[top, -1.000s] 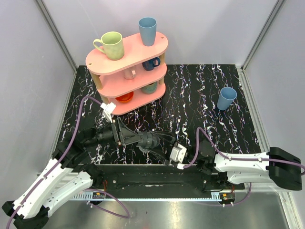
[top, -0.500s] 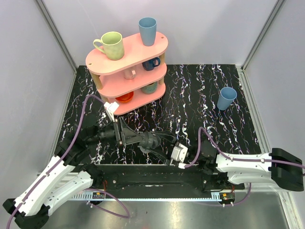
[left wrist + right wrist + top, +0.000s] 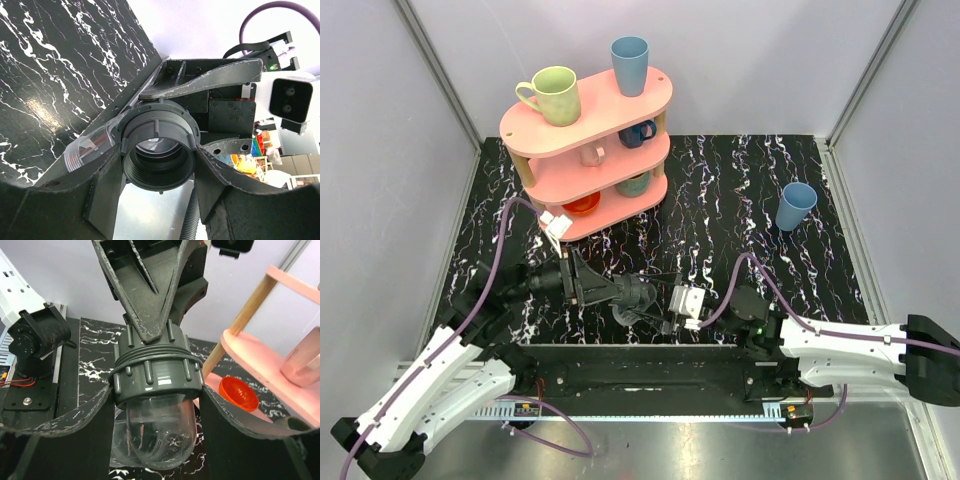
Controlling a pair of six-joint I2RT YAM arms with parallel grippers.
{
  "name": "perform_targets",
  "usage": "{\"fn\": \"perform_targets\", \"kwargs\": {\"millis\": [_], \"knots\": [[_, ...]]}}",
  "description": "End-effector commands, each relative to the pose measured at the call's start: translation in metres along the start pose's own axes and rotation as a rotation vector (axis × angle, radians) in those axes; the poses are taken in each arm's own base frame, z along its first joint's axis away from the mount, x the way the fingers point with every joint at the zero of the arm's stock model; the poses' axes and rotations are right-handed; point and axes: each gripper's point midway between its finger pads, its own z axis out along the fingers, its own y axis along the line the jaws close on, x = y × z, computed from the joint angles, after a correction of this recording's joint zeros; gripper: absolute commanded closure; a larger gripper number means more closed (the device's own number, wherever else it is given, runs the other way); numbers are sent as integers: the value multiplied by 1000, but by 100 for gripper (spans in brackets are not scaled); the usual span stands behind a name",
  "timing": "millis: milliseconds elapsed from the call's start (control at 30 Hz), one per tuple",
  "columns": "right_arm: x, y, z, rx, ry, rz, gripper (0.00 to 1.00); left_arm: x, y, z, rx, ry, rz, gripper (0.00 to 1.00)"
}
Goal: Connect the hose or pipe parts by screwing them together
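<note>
Left wrist view gives us the left pincer (image 3: 154, 167) closed on the dark collar (image 3: 160, 122), which sits between its fingers, with the grey-translucent fitting (image 3: 85, 152) poking out just beside one finger. We see the right pincer (image 3: 155, 397) gripping that same collar from the opposite end, above the tabletop (image 3: 740, 220).

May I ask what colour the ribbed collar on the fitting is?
Dark grey; the collar shows best in the right wrist view.
</note>
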Motion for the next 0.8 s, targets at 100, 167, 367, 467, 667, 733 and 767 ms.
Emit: {"fn": "perform_targets", "kwargs": {"millis": [100,167,367,467,667,733,767], "knots": [[-81,13,23,-127,-217,106,81,16,-15,11,193,78,174,100],[-83,13,25,-134,-216,107,84,18,-16,10,215,74,208,100],[-92,15,24,-162,-202,162,91,15,-15,10,242,54,379,100],[-88,20,25,-184,-182,169,94,15,-14,9,260,38,471,100],[-91,26,26,-229,-153,216,99,27,-5,9,307,49,592,100],[-93,28,25,-247,-137,237,100,30,-1,8,317,45,656,100],[-94,29,25,-260,-131,240,100,35,3,8,321,56,671,100]]}}
